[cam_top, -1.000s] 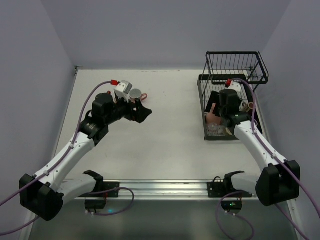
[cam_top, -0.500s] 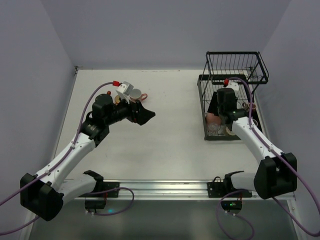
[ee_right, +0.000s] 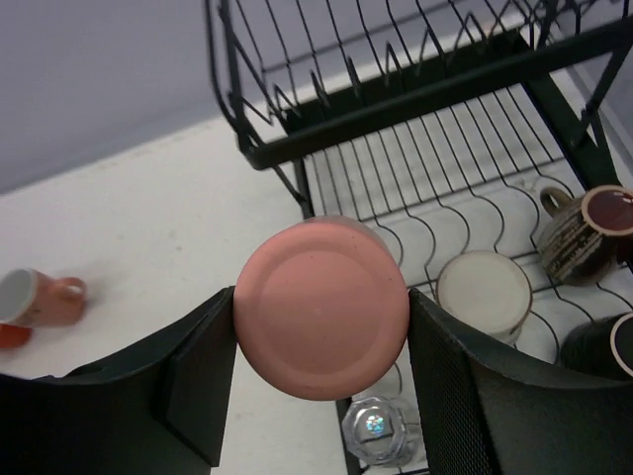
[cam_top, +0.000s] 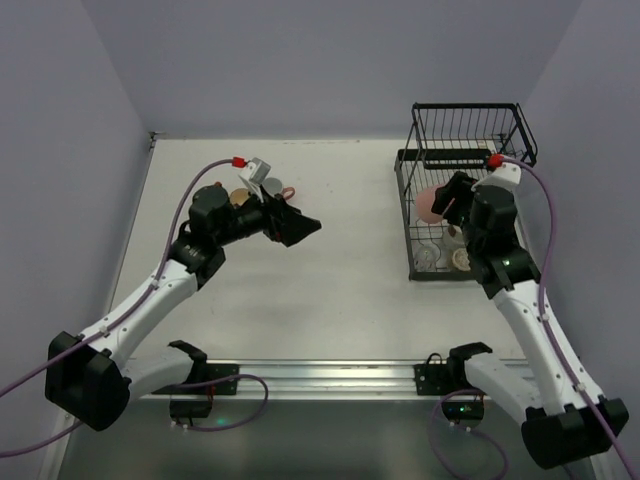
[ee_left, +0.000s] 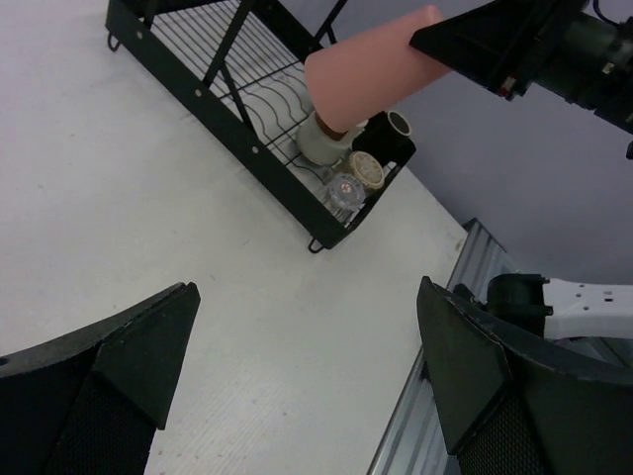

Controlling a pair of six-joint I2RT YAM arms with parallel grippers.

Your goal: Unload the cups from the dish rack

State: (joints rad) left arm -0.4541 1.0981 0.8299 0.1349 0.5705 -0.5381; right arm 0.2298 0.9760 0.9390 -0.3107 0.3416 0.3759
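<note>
My right gripper (ee_right: 321, 332) is shut on a salmon pink cup (ee_right: 321, 309), base toward the camera, one finger against each side. In the top view the pink cup (cam_top: 432, 203) hangs above the lower tray of the black wire dish rack (cam_top: 404, 196). Left in the tray are a cream cup (ee_right: 485, 294), a brown mug (ee_right: 584, 233) and a dark cup (ee_right: 608, 346). My left gripper (cam_top: 296, 228) is open over bare table at centre left; nothing is between its fingers (ee_left: 109, 371). From the left wrist view the pink cup (ee_left: 366, 74) shows above the rack (ee_left: 198, 84).
A clear glass (ee_right: 381, 430) sits at the tray's near corner. A salmon mug (ee_right: 45, 297) lies on the table at far left, and a brownish cup (cam_top: 240, 197) sits behind the left arm. The rack's upper basket (cam_top: 470, 135) stands at the back right.
The right gripper has shut on the pink cup and lifted it up out of the lower tray. The left gripper has drifted slightly to the right, still open.
</note>
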